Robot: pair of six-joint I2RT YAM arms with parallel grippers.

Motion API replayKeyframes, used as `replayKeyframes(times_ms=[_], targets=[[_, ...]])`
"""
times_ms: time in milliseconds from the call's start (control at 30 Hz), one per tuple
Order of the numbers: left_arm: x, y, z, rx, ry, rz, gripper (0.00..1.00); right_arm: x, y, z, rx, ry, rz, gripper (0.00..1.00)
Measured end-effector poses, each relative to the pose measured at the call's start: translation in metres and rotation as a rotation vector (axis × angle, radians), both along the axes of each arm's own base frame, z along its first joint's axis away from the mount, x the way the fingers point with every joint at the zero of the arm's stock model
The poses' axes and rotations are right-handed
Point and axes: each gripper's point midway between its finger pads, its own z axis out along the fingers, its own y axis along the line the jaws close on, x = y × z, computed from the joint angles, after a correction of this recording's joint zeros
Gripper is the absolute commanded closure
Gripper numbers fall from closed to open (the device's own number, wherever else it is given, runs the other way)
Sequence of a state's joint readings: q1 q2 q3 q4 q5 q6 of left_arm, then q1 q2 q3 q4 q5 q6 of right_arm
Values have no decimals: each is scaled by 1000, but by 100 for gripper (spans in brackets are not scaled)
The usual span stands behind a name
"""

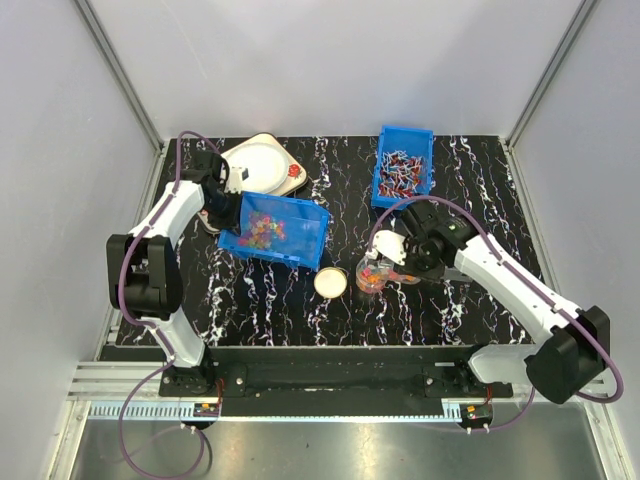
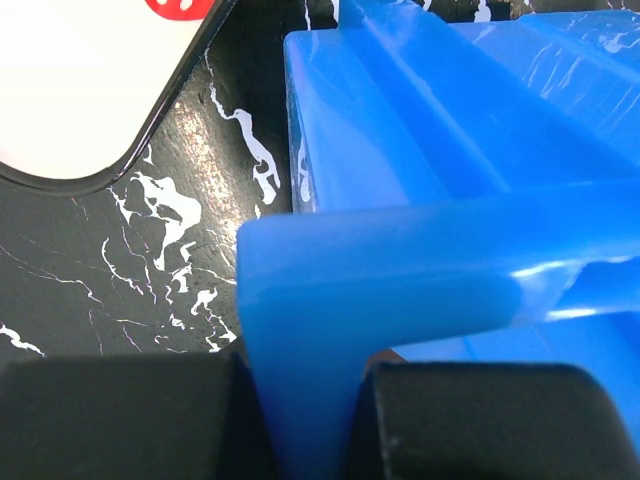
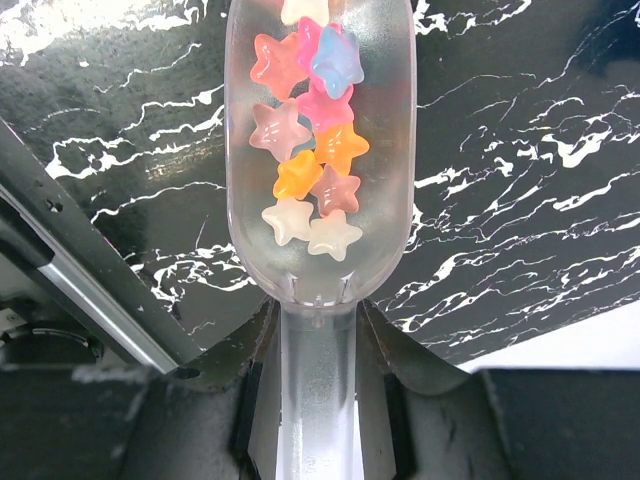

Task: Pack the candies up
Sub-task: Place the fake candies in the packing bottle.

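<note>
Nearest the lens in the right wrist view, the right tool (image 3: 318, 400) is closed on the handle of a clear plastic scoop (image 3: 392, 200). The handle runs straight up between the two fingers. The scoop bowl fills the upper centre of the frame and carries the candies (image 3: 318, 150): small star-shaped pieces in pink, orange, blue and pale white. Below the bowl lies the black, white-veined worktop (image 3: 520, 200).

In the left wrist view, the left tool (image 2: 305, 420) is closed on the wall of a blue bin (image 2: 450, 250). The plastic wall is pinched between the two black fingers at the bottom of the frame. A white tray (image 2: 80, 80) with a dark edge occupies the upper left.

In the top view, the blue bin sits left of centre and holds a loose heap of candies. The scoop tip sits at a clear cup (image 1: 370, 278), right of centre, which contains more coloured candies; contact between scoop and cup cannot be determined. A round white lid (image 1: 330, 282) lies just left of the cup. A second blue bin (image 1: 428, 160) stands at the upper right and holds wrapped sweets (image 1: 402, 172).
</note>
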State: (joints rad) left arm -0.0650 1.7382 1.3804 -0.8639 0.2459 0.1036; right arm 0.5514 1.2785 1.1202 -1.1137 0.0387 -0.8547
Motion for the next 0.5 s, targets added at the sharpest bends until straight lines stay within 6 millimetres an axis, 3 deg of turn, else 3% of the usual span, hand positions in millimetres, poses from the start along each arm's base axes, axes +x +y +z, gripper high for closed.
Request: replayKeyframes(times_ms=[500], targets=[[0,0,0,0,0,0,100,7,0,2,-127,-44,55,100]])
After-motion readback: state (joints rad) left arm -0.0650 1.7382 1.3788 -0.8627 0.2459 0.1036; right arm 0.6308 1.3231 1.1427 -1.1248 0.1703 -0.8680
